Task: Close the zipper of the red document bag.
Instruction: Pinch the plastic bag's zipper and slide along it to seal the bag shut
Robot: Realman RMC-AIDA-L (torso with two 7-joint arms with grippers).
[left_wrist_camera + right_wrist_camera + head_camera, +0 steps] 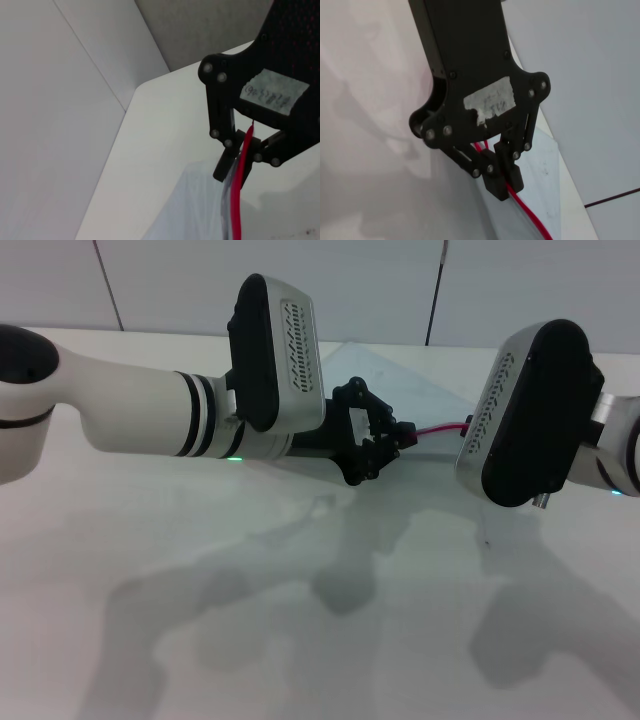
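Pinching the zipper (440, 428) from both ends, the left gripper (392, 433) and right gripper (504, 186) are each clamped on that red strip along the bag (420, 380), lying across the table's (300, 640) far side, closure progress unclear.

Head overview; wrist close-ups sharing zipper (239, 200).

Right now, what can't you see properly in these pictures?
- Head view: the right gripper is hidden behind its own wrist housing.
- Head view: most of the zipper is covered by both arms; only a short red stretch shows.
- Left wrist view: the red document bag is cut off by the picture's edge.
- All views: how far the zipper is closed can't be told; the left gripper and right gripper cover it.
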